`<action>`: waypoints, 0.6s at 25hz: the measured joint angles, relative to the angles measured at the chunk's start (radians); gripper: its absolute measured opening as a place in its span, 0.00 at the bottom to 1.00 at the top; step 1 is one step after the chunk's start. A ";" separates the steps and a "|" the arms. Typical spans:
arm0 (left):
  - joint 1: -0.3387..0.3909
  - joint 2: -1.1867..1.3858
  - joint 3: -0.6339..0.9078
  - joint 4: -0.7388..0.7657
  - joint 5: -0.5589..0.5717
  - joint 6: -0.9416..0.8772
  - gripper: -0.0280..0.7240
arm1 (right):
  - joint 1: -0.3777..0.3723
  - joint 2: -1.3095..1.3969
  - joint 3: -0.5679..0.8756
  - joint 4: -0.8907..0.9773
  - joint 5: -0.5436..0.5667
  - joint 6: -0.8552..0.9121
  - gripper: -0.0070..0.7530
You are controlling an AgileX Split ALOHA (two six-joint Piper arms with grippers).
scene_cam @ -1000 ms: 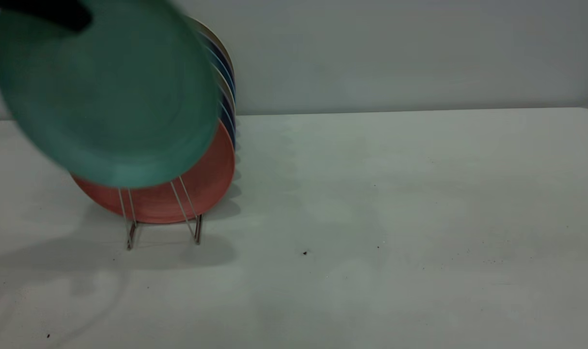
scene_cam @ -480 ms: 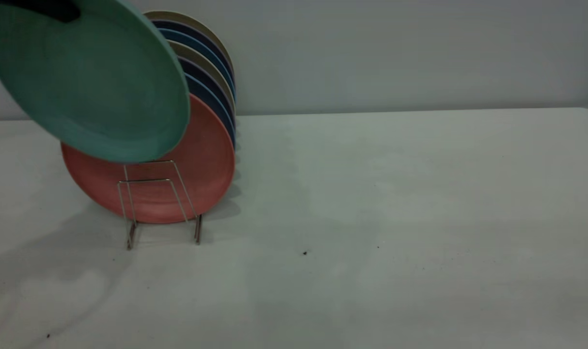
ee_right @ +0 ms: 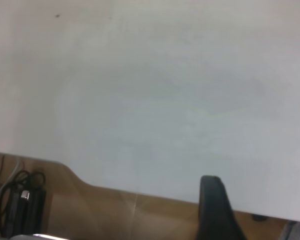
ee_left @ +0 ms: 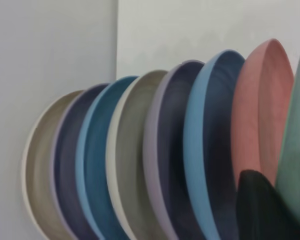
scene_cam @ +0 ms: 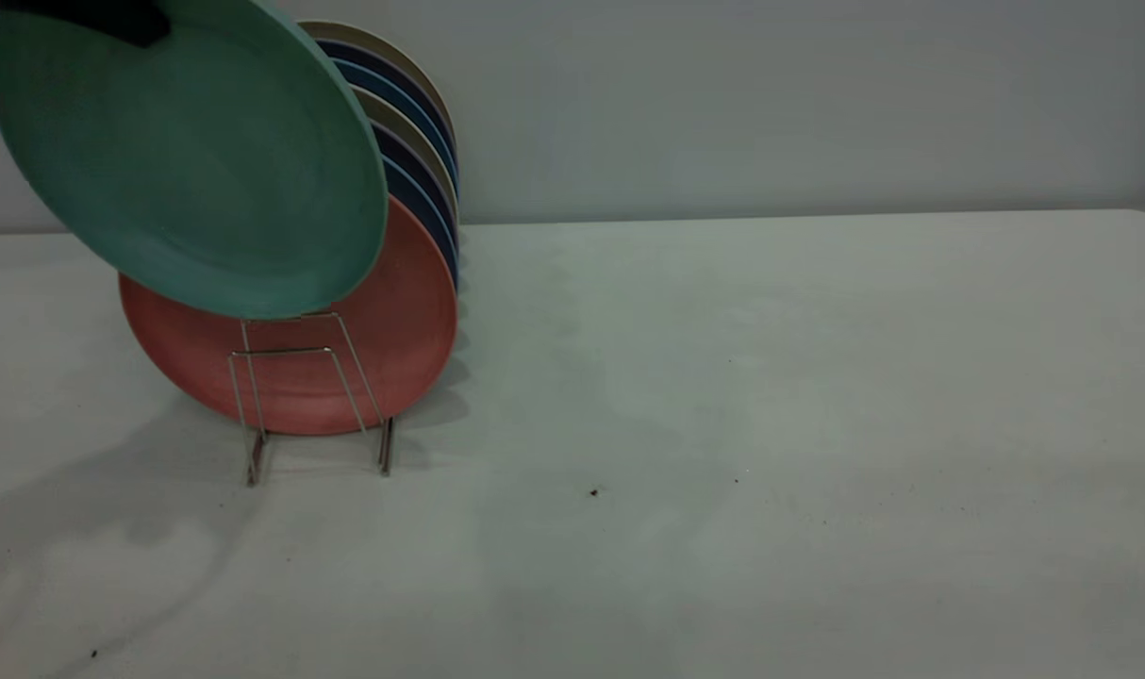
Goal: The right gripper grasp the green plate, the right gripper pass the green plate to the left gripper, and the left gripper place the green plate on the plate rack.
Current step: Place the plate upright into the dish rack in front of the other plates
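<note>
Exterior view, plate: you are holding the green plate (scene_cam: 186, 160) in the air by its upper rim, tilted, its lower edge hanging just above the front wire loops of the plate rack (scene_cam: 299, 396) and overlapping the salmon-pink plate (scene_cam: 346, 368).

Exterior view, left gripper (scene_cam: 82, 17): it is clamping the plate's top edge at the upper left corner; only a dark piece of it is showing.

Exterior view, key relation: the free slot is lying below the plate and in front of the pink one, so you are likely needing to bring the plate more upright and lower it.

Left wrist view, stack: you are seeing the racked plates edge-on, beige, blue plates (ee_left: 210, 145) and pink, with the green plate at the frame's edge beside a dark finger (ee_left: 262, 207). The wire dividers are not showing here.

Right wrist view, right gripper (ee_right: 217, 210): it is idling over bare table (ee_right: 150, 90) near its edge, holding nothing; you cannot tell how far it is parted, since one finger alone is showing.
</note>
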 joint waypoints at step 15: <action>0.000 0.056 0.008 0.000 -0.026 -0.024 0.17 | 0.000 0.000 0.000 -0.012 0.000 0.003 0.64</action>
